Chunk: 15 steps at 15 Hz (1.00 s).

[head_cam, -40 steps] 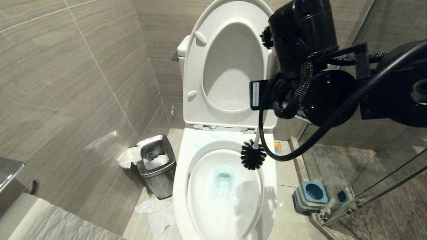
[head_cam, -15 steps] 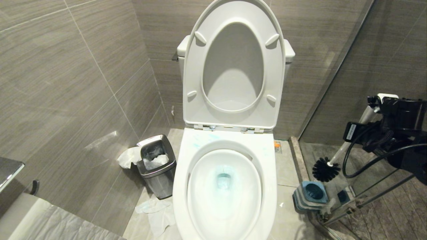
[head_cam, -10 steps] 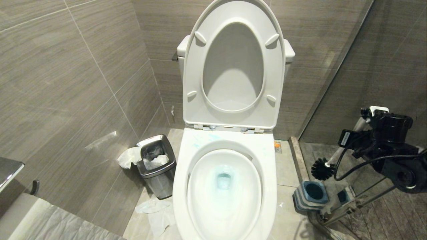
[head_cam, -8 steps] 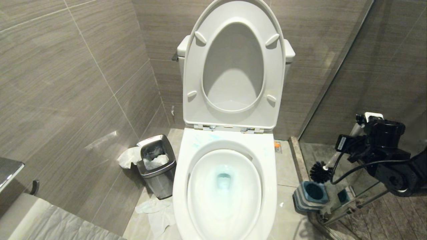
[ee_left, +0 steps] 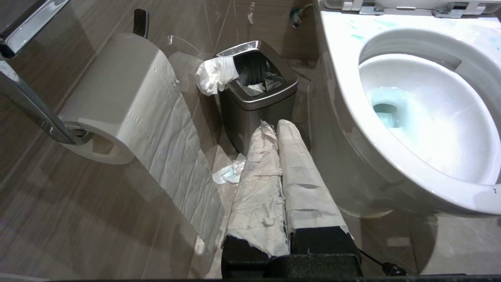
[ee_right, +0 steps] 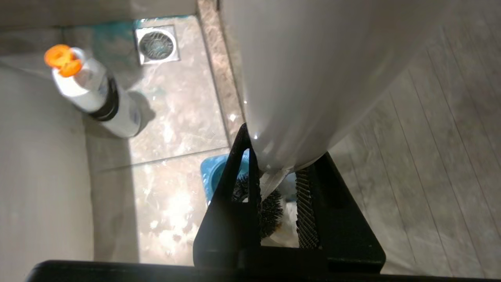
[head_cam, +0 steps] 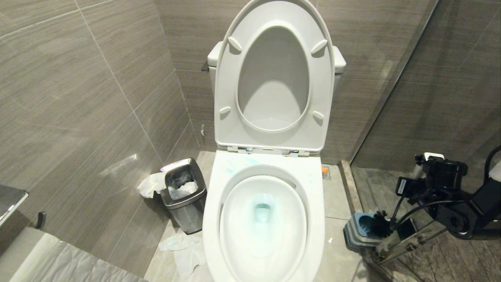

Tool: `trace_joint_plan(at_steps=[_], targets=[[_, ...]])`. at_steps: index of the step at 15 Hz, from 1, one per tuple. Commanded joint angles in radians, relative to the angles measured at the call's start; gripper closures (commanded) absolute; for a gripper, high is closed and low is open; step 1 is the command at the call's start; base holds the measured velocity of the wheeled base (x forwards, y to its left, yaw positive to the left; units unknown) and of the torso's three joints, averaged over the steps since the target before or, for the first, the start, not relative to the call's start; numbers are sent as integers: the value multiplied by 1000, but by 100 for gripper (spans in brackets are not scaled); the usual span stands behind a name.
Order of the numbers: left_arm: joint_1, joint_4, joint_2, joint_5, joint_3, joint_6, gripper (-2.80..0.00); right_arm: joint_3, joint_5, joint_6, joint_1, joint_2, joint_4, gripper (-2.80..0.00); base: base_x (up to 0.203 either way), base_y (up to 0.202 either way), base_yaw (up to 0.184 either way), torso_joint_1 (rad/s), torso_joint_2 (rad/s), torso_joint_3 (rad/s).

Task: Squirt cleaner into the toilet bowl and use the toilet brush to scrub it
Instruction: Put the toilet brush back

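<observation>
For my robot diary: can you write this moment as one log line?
stage: putting brush away | right tool: shut on toilet brush | brush head: at holder mouth | toilet bowl: blue-tinted water | left tool: shut, idle

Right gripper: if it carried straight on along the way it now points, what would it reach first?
Most likely the blue-topped holder. The right gripper, jaws clamped on the toilet brush, points down at it, bristles already at its hole; the remaining gap is unclear.
</observation>
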Motion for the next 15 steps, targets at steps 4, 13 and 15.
trace_joint_plan(at_steps=[4,13,15], targets=[[0,0,2,0,2,0,0,1,39,-65,-43,154,-218,0,0,0,0,0,0,0],[0,0,2,0,2,0,0,-87,84,-68,-33,283,-250,0,0,0,0,0,0,0],[0,0,2,0,2,0,0,-91,84,-68,-21,292,-250,0,0,0,0,0,0,0]])
